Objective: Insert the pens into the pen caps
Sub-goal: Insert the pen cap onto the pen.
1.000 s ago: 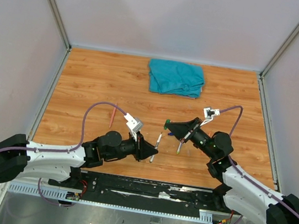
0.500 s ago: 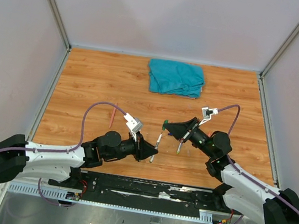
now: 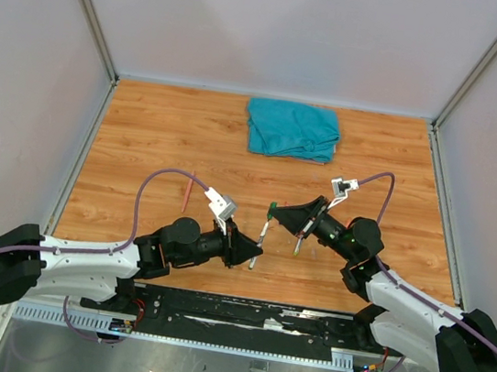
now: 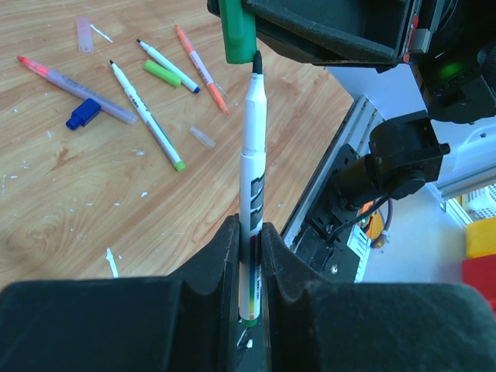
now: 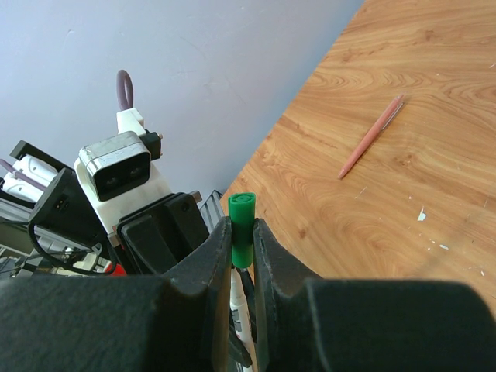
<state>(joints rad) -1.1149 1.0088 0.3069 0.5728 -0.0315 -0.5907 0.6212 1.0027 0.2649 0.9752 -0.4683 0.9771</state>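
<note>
The pen [image 4: 253, 155] is visible at its lower end between the left fingers [image 4: 213, 263]. The cap [image 4: 236, 35] is cut off by the left wrist view's upper edge. From above, the right gripper [image 3: 274, 210] hides most of the loose pens [image 3: 299, 239].

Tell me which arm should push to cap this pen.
Left, probably: the left gripper holds the pen lengthwise, tip at the mouth of the green cap, so a straight advance should seat it. The right gripper merely pinches the cap.
</note>
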